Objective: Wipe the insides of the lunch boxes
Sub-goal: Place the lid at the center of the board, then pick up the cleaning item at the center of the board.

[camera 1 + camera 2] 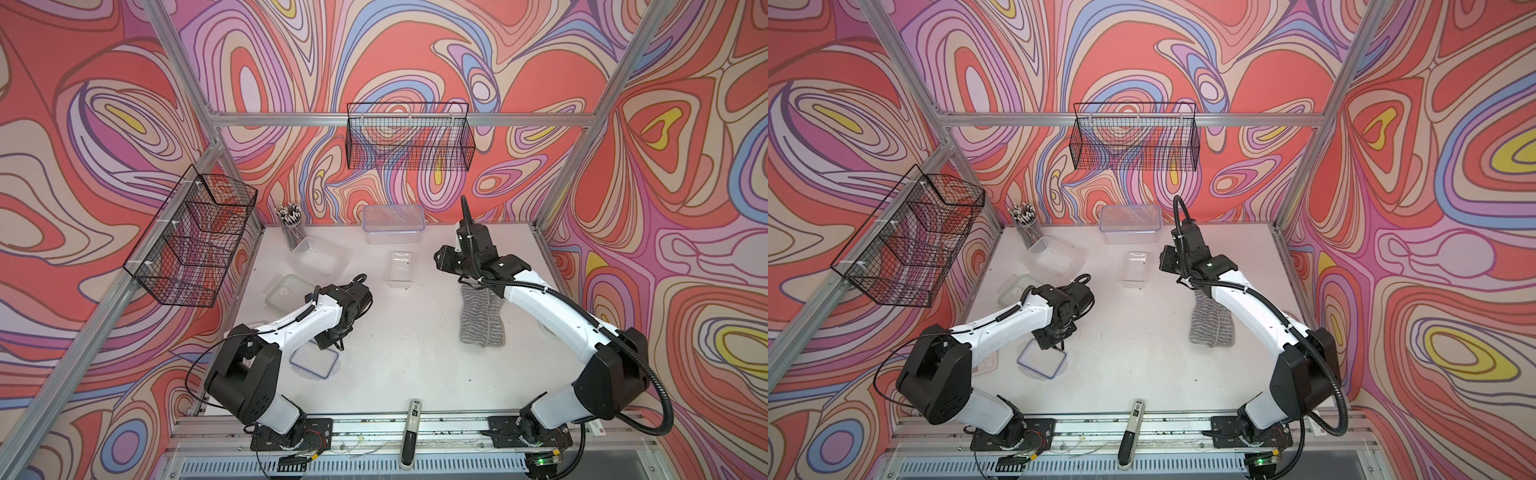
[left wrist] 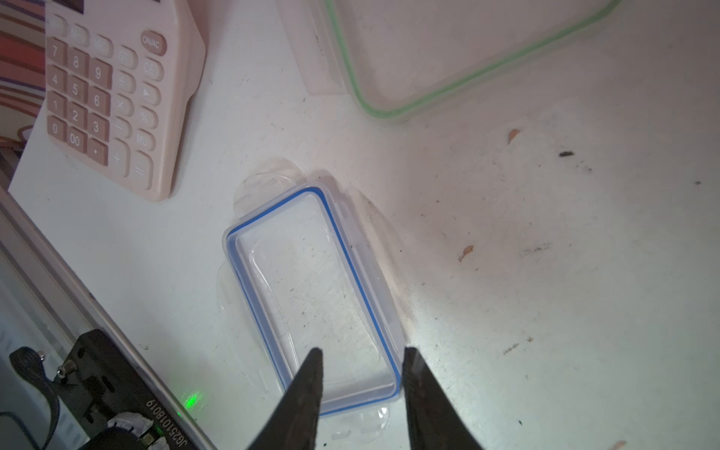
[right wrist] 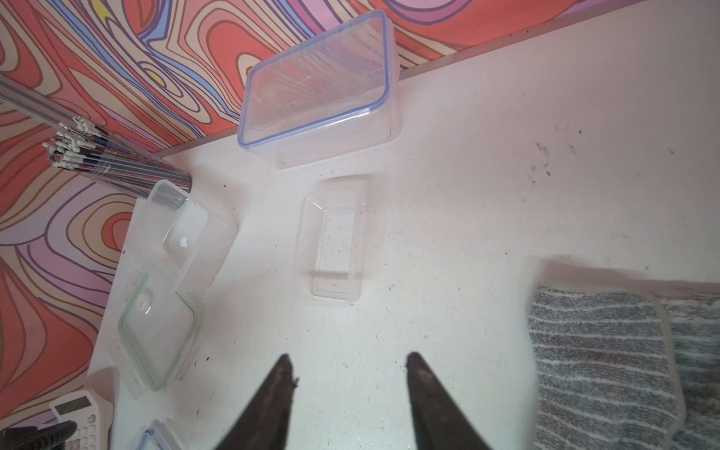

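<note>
Clear plastic small lunch box (image 3: pixel 333 241) sits lidless, long axis running straight ahead of the right gripper (image 3: pixel 348 364), the nearer one, jaws parted and empty; left gripper (image 2: pixel 360 360) gapes empty over a blue-rimmed lid (image 2: pixel 311 288).

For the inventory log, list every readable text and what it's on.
"ON/AC", "CE", "MU", digits 0-9, "00": calculator keys.
"JG251018019": black mounting plate.
Embossing in the small tub and the label on the grey handset: too blurred.
</note>
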